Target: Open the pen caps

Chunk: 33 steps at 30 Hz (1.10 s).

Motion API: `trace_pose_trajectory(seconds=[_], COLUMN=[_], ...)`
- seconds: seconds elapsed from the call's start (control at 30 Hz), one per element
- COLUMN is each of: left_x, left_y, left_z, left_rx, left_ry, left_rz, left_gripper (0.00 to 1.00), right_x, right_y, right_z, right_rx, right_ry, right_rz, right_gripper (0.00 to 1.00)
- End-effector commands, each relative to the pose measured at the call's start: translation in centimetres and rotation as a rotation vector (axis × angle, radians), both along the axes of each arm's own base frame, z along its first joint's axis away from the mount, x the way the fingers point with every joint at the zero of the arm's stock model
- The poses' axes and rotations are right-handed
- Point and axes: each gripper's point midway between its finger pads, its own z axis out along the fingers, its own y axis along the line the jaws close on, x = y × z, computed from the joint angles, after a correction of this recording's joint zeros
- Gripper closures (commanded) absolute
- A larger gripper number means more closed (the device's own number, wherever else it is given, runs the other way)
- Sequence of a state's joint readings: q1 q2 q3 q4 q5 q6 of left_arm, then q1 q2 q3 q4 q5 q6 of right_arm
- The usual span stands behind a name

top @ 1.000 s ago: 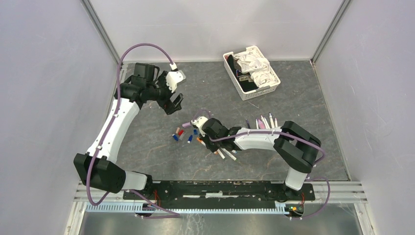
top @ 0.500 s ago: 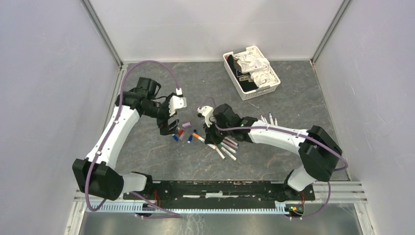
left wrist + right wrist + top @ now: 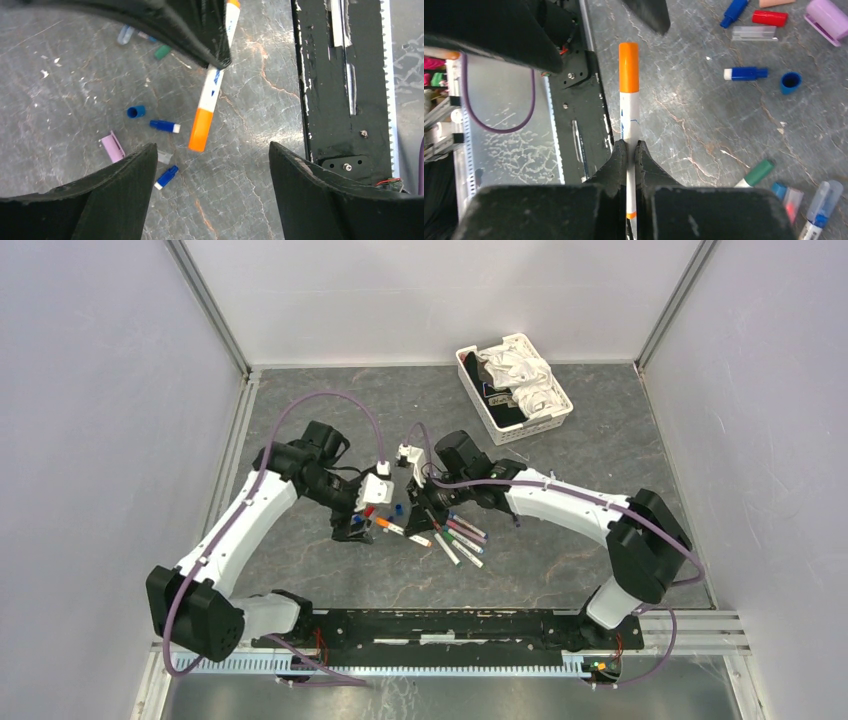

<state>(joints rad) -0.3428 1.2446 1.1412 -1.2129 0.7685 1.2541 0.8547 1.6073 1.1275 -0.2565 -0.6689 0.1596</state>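
We judge the slim white plastic pen (image 3: 629,112) light, stiff and slick: the right gripper (image 3: 629,145) clamps its barrel, and the open left gripper (image 3: 212,150) should pinch the stubby orange cap (image 3: 629,67).

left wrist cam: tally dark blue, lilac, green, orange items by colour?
Dark blue pieces: 3
Lilac piece: 1
Green cap: 1
Orange-capped pen: 1
Total: 6
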Motion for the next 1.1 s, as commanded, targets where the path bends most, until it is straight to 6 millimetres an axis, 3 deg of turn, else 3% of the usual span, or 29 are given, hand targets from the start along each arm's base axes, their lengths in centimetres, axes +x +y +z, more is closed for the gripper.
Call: trace_pose_trajectory(seconds=[0.0,0.37,0.57,0.63,0.67,0.7,0.73,0.83,0.9,1.0,1.07], left_x=[-0.6,0.1,0.1,0.0,0.1,0.1,0.1,0.1,0.2,0.1,0.0], left_y=[-1.4,-1.7,-1.7,-1.8,-1.8,-1.9,-2.0,-2.3,-2.6,-2.8,-2.6], left_z=[-0.6,-2.2,-2.5,-2.5,-2.5,-2.4,-2.2,-1.8,-1.5,-1.2,-1.2], left_rx=[0.001,0.095,0.114,0.117,0.119,0.118,0.115,0.099,0.089,0.079,0.084], left_ry=[-0.054,-0.119,-0.133,-0.135,-0.137,-0.139,-0.139,-0.136,-0.134,-0.134,-0.135], left_rz=[-0.077,-0.092,-0.101,-0.105,-0.105,-0.105,-0.105,-0.104,-0.103,-0.102,-0.107], left_gripper=[0.16,0.57,0.64,0.77,0.84,0.94,0.98,0.98,0.98,0.98,0.98], right_x=[-0.7,-0.8,-1.2,-1.3,-1.3,-1.3,-1.2,-1.4,-1.4,-1.3,-1.3], right_y=[1.6,1.9,1.9,1.8,1.8,1.8,1.9,2.7,3.4,4.2,4.4], right_z=[2.4,3.0,2.8,2.6,2.3,2.1,1.9,1.8,2.2,2.9,3.0], right_rx=[0.097,0.129,0.136,0.133,0.128,0.123,0.123,0.165,0.203,0.254,0.261], right_ry=[0.050,0.083,0.109,0.112,0.117,0.122,0.129,0.179,0.202,0.226,0.237], right_rz=[0.098,0.122,0.144,0.145,0.142,0.138,0.130,0.106,0.099,0.100,0.103], right_gripper=[1.00,1.00,1.00,1.00,0.96,0.84,0.75,0.62,0.60,0.61,0.70])
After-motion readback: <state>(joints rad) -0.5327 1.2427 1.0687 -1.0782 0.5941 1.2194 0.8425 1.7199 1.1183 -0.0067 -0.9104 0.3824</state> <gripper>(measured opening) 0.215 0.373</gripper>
